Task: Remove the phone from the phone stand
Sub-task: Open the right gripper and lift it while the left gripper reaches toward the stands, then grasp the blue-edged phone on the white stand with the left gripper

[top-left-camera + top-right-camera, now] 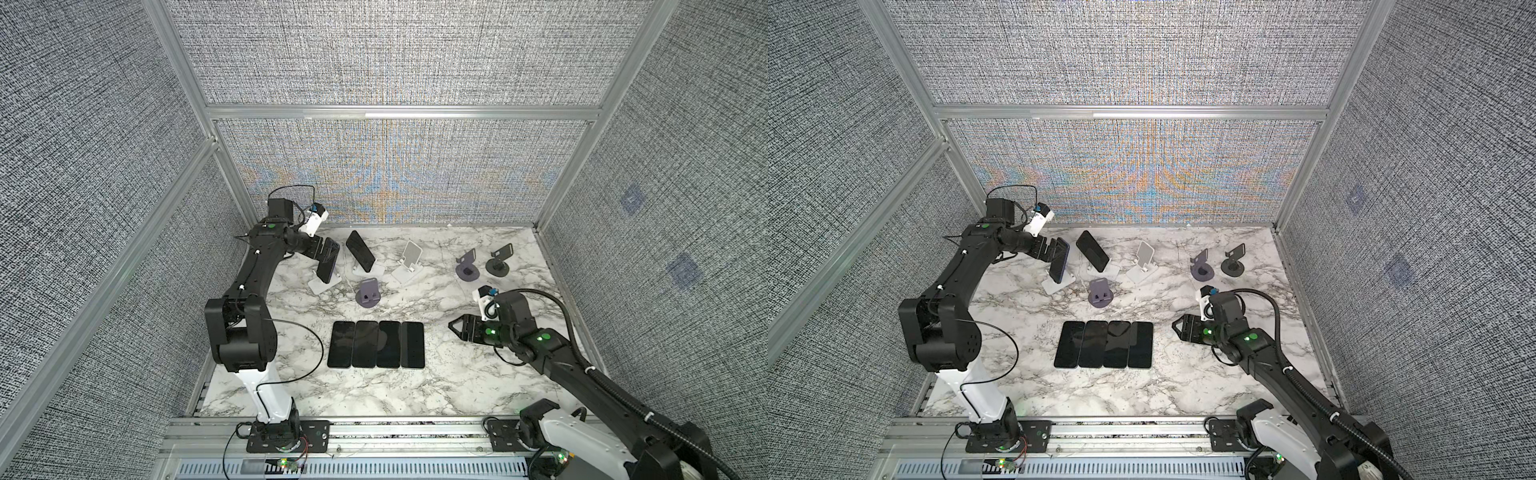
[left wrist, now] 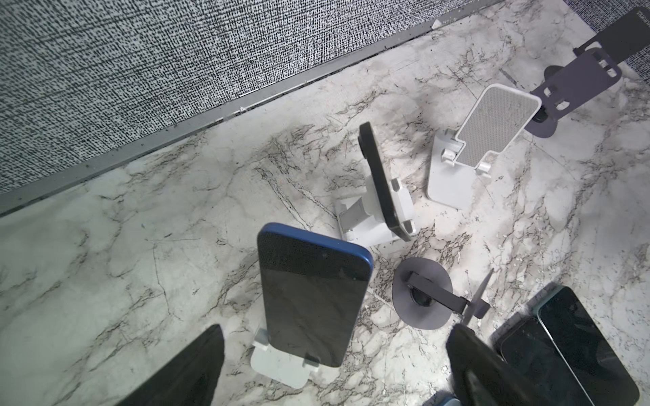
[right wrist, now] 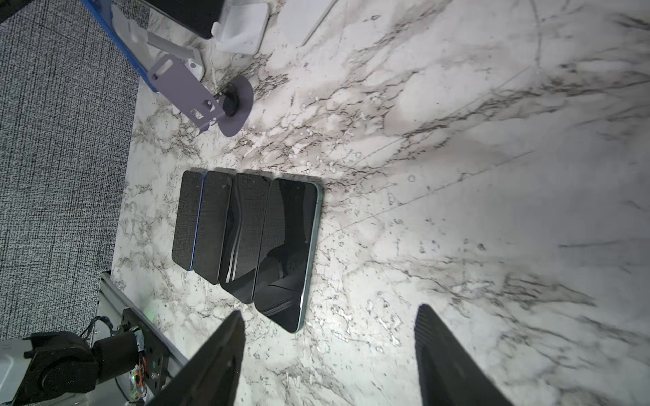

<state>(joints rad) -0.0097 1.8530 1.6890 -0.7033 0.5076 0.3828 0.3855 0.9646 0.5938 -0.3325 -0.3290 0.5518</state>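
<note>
A blue-edged phone (image 2: 309,298) leans upright on a white phone stand (image 2: 278,365) at the back left of the marble table, seen in both top views (image 1: 328,266) (image 1: 1059,262). My left gripper (image 2: 337,328) (image 1: 326,253) is open and is still short of this phone, the fingers not yet around it. A second dark phone (image 2: 381,182) (image 1: 360,251) leans on another white stand (image 2: 355,218) just to the right. My right gripper (image 3: 330,311) (image 1: 455,326) hovers open and empty over bare marble at the right.
Several dark phones (image 1: 376,344) (image 3: 246,235) lie flat in a row at the table's middle. Empty stands are a white one (image 1: 409,262), a purple one (image 1: 368,293), another purple one (image 1: 467,266) and a dark one (image 1: 498,262). Fabric walls enclose the table.
</note>
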